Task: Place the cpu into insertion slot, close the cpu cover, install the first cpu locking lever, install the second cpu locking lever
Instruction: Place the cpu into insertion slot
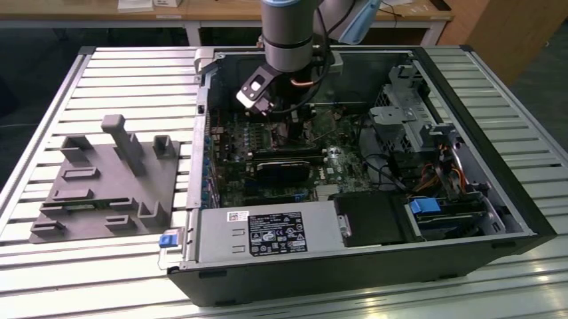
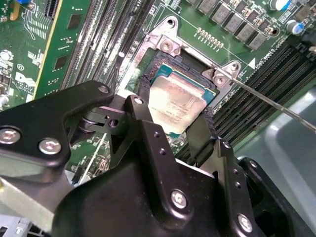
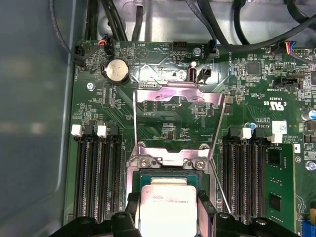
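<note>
The cpu (image 2: 177, 100), a small square chip with a silvery top, lies level at the insertion slot (image 2: 157, 63) on the green motherboard. My gripper (image 2: 173, 112) is shut on it, one black finger against each of two opposite edges. In the first wrist view the cpu (image 3: 168, 207) sits between the same fingers (image 3: 207, 207). The cpu cover (image 3: 148, 126), a thin silvery frame, stands flipped open beyond the slot. A thin locking lever (image 2: 276, 106) sticks out unlatched from the slot's corner. In the exterior view my gripper (image 1: 282, 123) reaches down into the open computer case.
Memory slots (image 3: 96, 177) flank the socket on both sides. A coin battery (image 3: 116, 70) and cables (image 3: 118, 19) lie beyond the cover. The case walls (image 1: 497, 139), a drive cage (image 1: 400, 113) and the power supply (image 1: 266, 232) surround the board. A grey fixture (image 1: 106, 179) sits on the table.
</note>
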You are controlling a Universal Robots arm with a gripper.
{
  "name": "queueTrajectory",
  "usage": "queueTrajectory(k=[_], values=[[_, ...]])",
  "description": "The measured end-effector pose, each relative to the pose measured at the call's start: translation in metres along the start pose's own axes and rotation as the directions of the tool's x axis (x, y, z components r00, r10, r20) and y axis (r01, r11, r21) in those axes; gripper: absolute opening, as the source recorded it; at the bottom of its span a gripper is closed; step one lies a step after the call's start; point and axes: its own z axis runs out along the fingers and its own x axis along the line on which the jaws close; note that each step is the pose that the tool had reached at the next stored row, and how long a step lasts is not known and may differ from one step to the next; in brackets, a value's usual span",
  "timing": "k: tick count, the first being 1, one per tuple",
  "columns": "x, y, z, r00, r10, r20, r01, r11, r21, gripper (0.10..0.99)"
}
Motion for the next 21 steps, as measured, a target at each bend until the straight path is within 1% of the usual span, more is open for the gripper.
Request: queueTrajectory(k=[4,11,21], values=[[0.0,-0.0003,0.0028,1.0,0.0,0.0033,0.0,1.0,0.0,0.541],[-0.0003,-0.0012,0.0081,1.0,-0.001,0.0066,0.001,1.0,0.001,0.541],[0.0,-0.0011,0.008,1.0,-0.001,0.0056,0.001,1.0,0.0,0.541]])
